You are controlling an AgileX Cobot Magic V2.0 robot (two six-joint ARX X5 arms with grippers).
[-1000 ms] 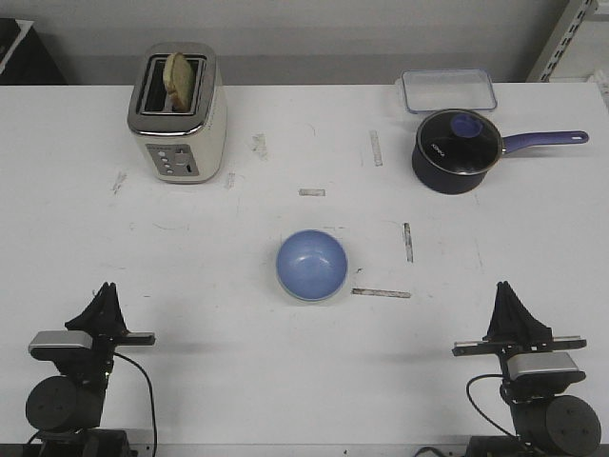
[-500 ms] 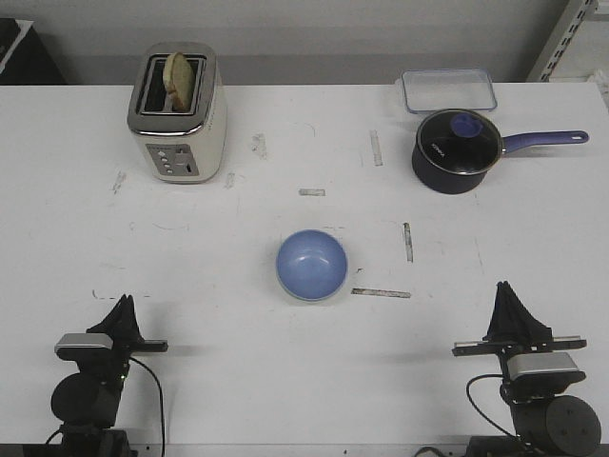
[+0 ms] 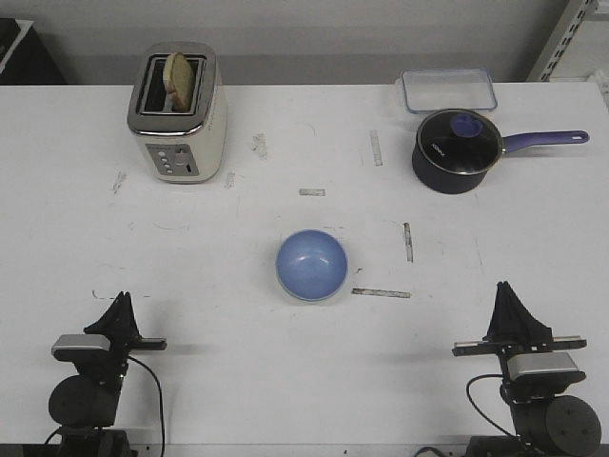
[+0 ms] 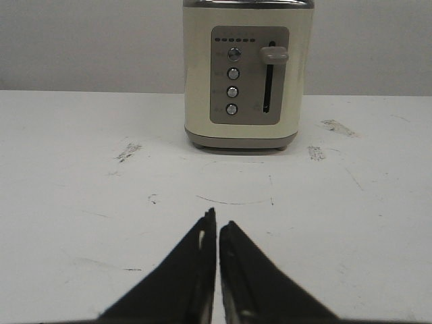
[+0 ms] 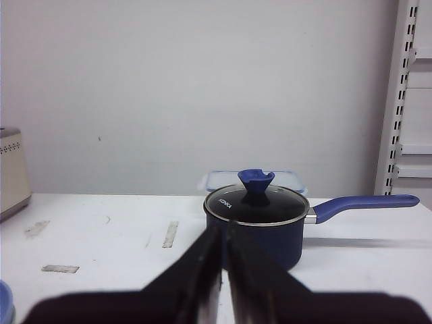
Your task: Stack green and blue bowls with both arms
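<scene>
The blue bowl point(image 3: 312, 265) sits upright in the middle of the table, and a sliver of its rim point(image 5: 3, 302) shows in the right wrist view. No green bowl shows in any view. My left gripper point(image 3: 123, 299) rests low near the table's front left edge, shut and empty, well apart from the bowl. In the left wrist view its tips point(image 4: 217, 221) point toward the toaster. At the front right edge my right gripper point(image 3: 504, 288) is also shut and empty. Its tips point(image 5: 223, 229) point at the saucepan.
A cream toaster point(image 3: 177, 112) with a slice of bread in it stands at the back left. At the back right are a dark purple saucepan point(image 3: 457, 150) with a glass lid and a clear container point(image 3: 447, 90). Tape marks dot the table.
My left arm has shifted a little to the right and come down lower. The right arm and the blue bowl have not moved.
</scene>
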